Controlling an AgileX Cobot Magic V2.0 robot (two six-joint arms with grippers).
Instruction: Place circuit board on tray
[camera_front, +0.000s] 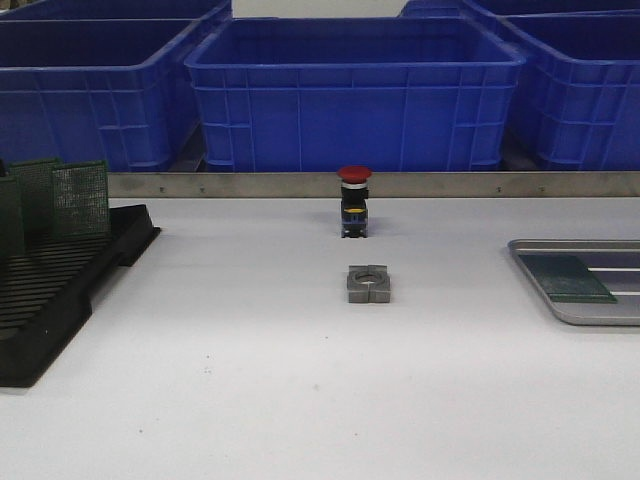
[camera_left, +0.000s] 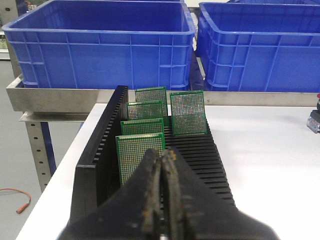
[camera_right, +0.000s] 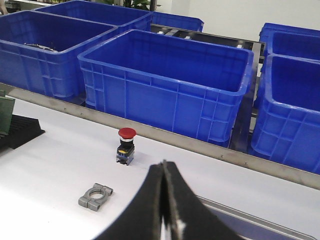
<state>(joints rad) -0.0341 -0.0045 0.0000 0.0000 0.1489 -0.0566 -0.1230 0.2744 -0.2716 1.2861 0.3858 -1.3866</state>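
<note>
One circuit board (camera_front: 565, 277) is seen lying on the tray (camera_front: 560, 304) at right, several are left in the rack (camera_front: 60, 285), and both the left tool (camera_left: 163, 159) and right tool (camera_right: 164, 167) are clenched empty.

Left pincer (camera_left: 164, 156), jaws pressed together, hangs over a black slotted rack (camera_left: 102, 155) holding five upright green circuit boards (camera_left: 188, 113).

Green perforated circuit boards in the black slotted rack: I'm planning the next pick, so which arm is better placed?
Left. Its tool, shut and empty, points at the nearest green perforated circuit board in the black slotted rack.
</note>
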